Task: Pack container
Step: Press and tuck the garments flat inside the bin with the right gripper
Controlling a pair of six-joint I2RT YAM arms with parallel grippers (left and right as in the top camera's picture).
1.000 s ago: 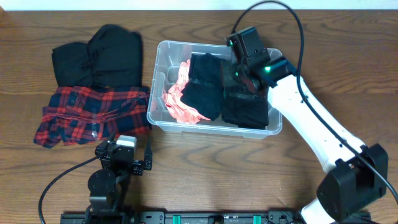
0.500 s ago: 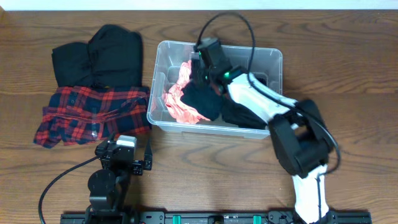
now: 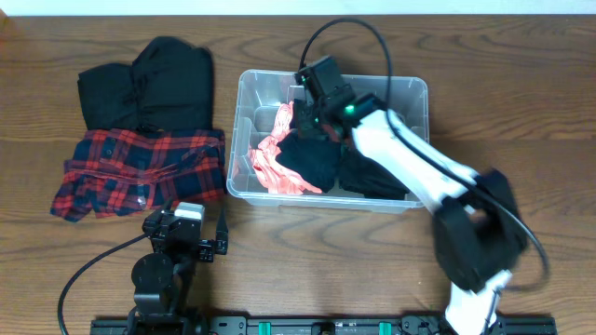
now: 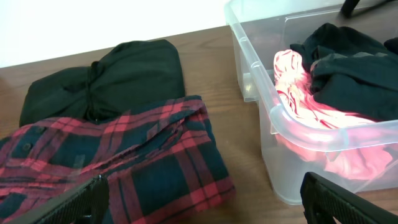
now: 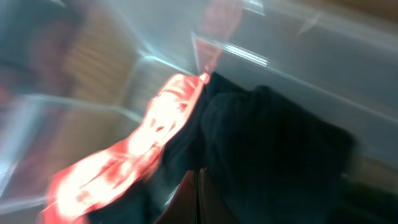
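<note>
One bench (image 3: 521, 112) carries one clear container (image 3: 414, 93) at its middle. Left of it lie two garments, touching: one black (image 3: 158, 84), farther; one red plaid shirt (image 3: 140, 172), nearer. Inside the container are black clothes (image 3: 321, 158), count unclear, and one pink cloth (image 3: 275, 163) on their left. The right jaws reach into its far left part above the black clothes; blur hides whether they grip. The left jaws gape, empty, at the near edge.

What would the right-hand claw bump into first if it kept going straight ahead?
Probably the black clothing in the container, right beside the pink cloth. The right gripper aims there, though its wrist view is blurred.
</note>
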